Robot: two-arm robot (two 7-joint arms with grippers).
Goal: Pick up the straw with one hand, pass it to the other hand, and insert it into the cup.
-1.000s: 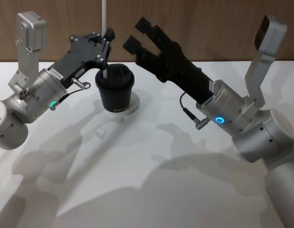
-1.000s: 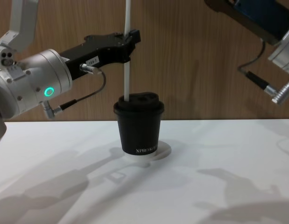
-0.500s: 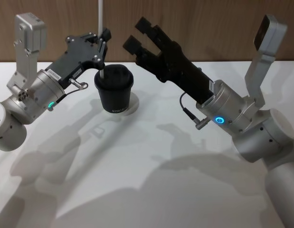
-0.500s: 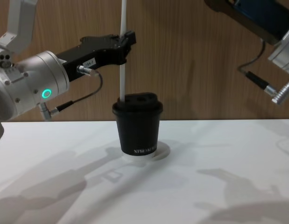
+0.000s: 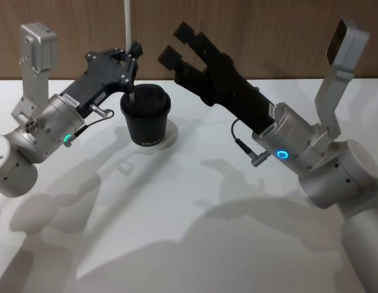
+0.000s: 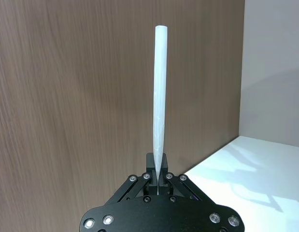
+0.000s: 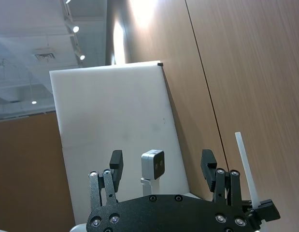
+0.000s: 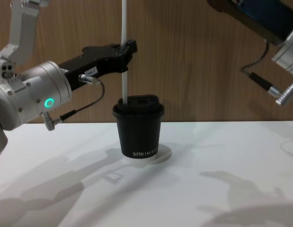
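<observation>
The white straw stands upright with my left gripper shut on its middle. Its lower end meets the left side of the domed lid of the black cup; I cannot tell whether it sits in an opening. In the head view the straw rises past the top edge, with the left gripper just left of and above the cup. The left wrist view shows the straw pinched between the fingers. My right gripper hangs open above and right of the cup, its spread fingers holding nothing.
The cup stands on a small white round coaster on the white table. A wood-panelled wall closes off the back. The right arm's wrist and cable hang at the upper right of the chest view.
My left gripper has shifted the straw a little to the left and sunk slightly. The cup has kept its place on its coaster. The right arm has not moved.
</observation>
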